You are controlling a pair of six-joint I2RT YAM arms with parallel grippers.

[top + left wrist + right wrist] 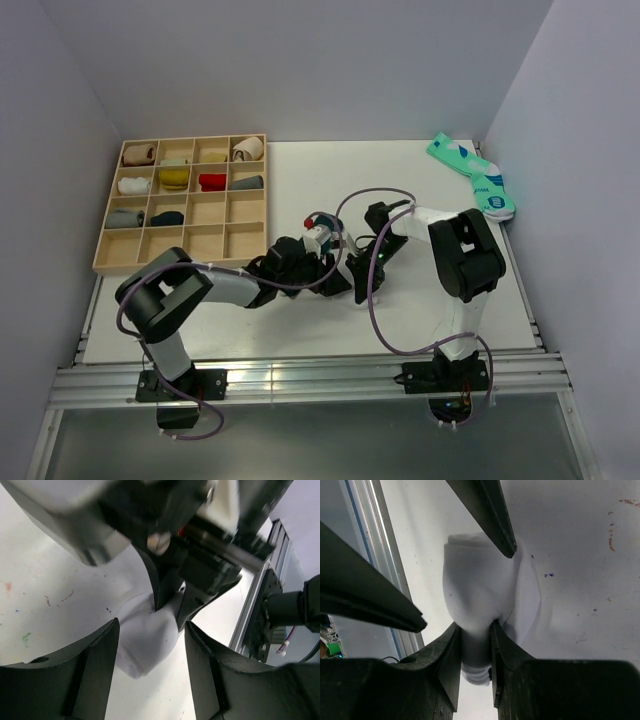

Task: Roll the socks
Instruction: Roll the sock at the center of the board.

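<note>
Seems about midway, judging from the socks [318, 233] in the middle of the table [300, 180], well right of the wooden tray [195, 138]. Already bunched into a thick, rounded wad, going by the white sock [480, 580], but with a thinner flap loose along the far side. Not yet wrapped shut, so probably left to do: finishing the turn and tucking the cuff over. Cannot make out the dark green sock, beyond a red-and-white fleck seen from above. Pinched at one end in the closed right gripper [475, 630]. Flanked rather than squeezed by the left gripper [151, 630], with jaws spread apart on either side. Lies with the long axis left to right, roughly along the near rail [380, 545], rounded end pointing left, away from the right gripper.
</note>
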